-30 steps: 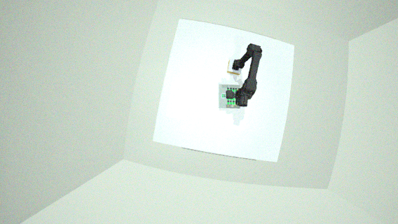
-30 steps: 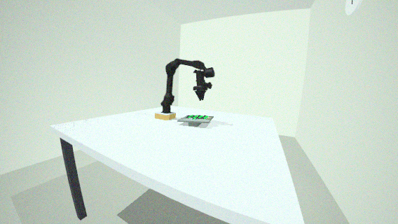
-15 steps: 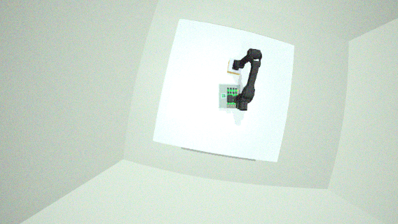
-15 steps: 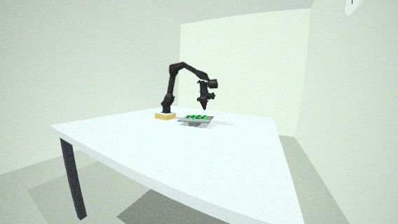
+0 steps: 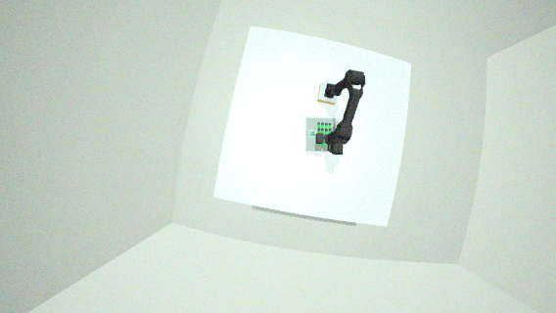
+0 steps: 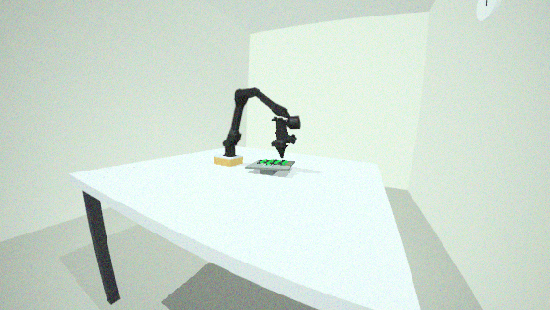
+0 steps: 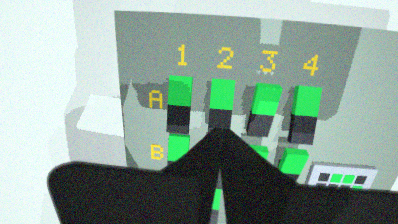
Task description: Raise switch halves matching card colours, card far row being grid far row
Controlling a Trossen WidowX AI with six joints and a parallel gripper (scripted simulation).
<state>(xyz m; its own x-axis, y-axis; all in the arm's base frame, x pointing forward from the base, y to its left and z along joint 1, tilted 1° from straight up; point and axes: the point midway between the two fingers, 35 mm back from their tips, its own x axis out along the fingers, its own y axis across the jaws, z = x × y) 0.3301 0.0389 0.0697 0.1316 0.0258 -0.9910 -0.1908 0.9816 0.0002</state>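
My gripper (image 6: 282, 156) (image 7: 221, 136) is shut and empty. Its tips are low over the grey panel (image 5: 310, 145) (image 6: 252, 167) (image 7: 372, 100), in the wrist view at the near dark half of switch A2 (image 7: 222, 95); contact cannot be told. Switches A1 (image 7: 179, 92), A3 (image 7: 266, 97) and A4 (image 7: 306, 101) stand beside it, green half far, dark half near. B1 (image 7: 178, 146) and B4 (image 7: 293, 160) show partly; the fingers hide most lower rows. The small card (image 5: 312, 133) (image 7: 370, 170) shows its far row as dark, green, green, dark; its lower rows are mostly cut off.
The panel sits raised on the white table (image 5: 274, 161) (image 6: 290, 218). The arm's base block (image 5: 326, 102) (image 6: 229, 160) stands near the panel. The arm (image 5: 351, 110) (image 6: 236, 118) arches from it over the panel. Yellow labels mark the rows and columns.
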